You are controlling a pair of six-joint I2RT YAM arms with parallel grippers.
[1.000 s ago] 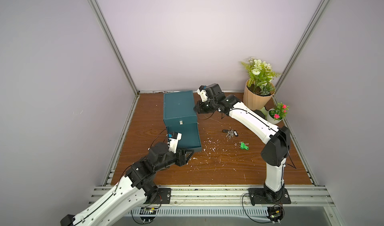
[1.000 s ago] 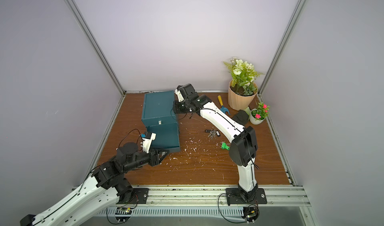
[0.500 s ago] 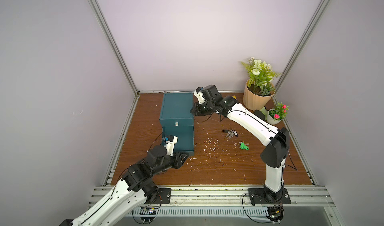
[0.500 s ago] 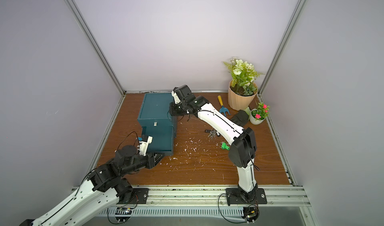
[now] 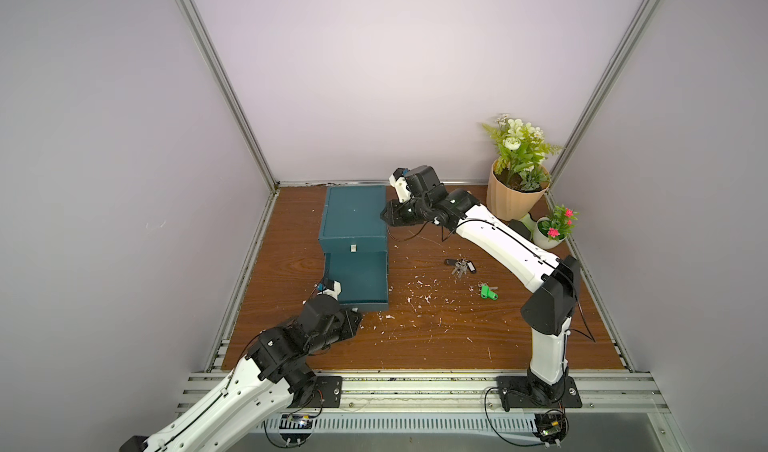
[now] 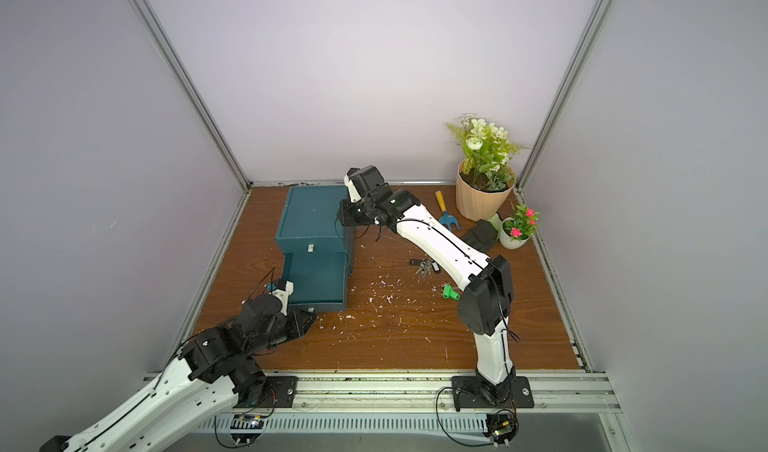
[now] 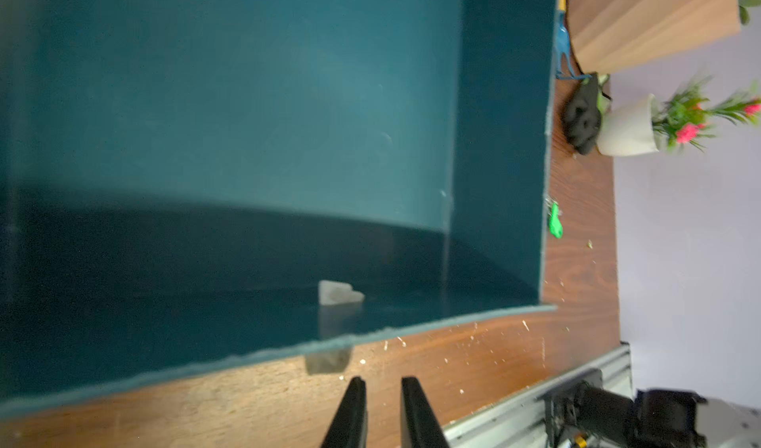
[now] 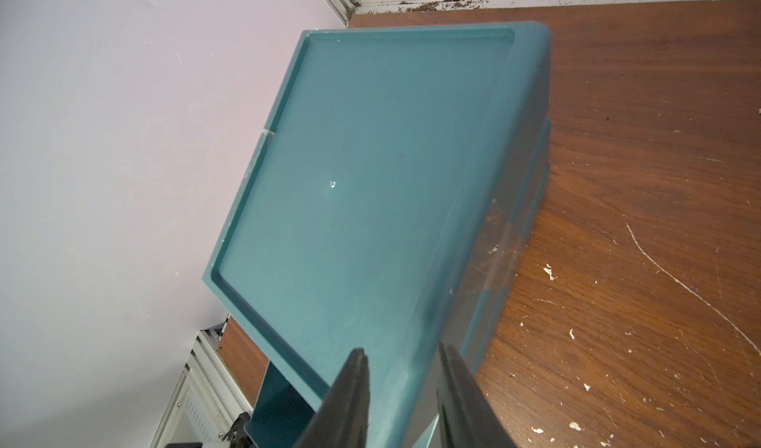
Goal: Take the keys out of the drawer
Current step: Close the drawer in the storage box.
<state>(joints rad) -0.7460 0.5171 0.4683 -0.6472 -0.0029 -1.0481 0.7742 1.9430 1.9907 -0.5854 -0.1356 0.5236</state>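
Pale lilac walls close in a brown wood-grain table (image 5: 436, 346), strewn with white flecks.

In both top views a teal cabinet (image 5: 353, 217) stands at the back, its lower drawer (image 5: 361, 279) drawn well out toward the robot. It is a little further out than a second ago, and the cabinet now sits squarer to the back wall. The left hand (image 5: 356, 316) has backed away and hangs low over the table just in front of the drawer's front. The right hand (image 5: 384, 217) has barely moved and is close against the cabinet's right side; whether it touches is unclear. Two key sets lie on the table, well apart from the drawer: a silver bunch (image 5: 459, 266) with black tags and, nearer the robot, a green-tagged key (image 5: 488, 293). No blue-tagged keys can be seen.

In the left wrist view the left hand's fingers (image 7: 356, 409) have drawn nearly together, with a slim gap and nothing between them. They stop short of the pale handle tab (image 7: 329, 361). What shows of the drawer floor is bare.

In the right wrist view the right hand (image 8: 401, 359) has spread, its fingers apart and holding nothing, with the cabinet's top edge showing between them.

My reading is that the pull on the drawer is over and both hands are letting go. Any keys left would be in the part under the cabinet, which is hidden.
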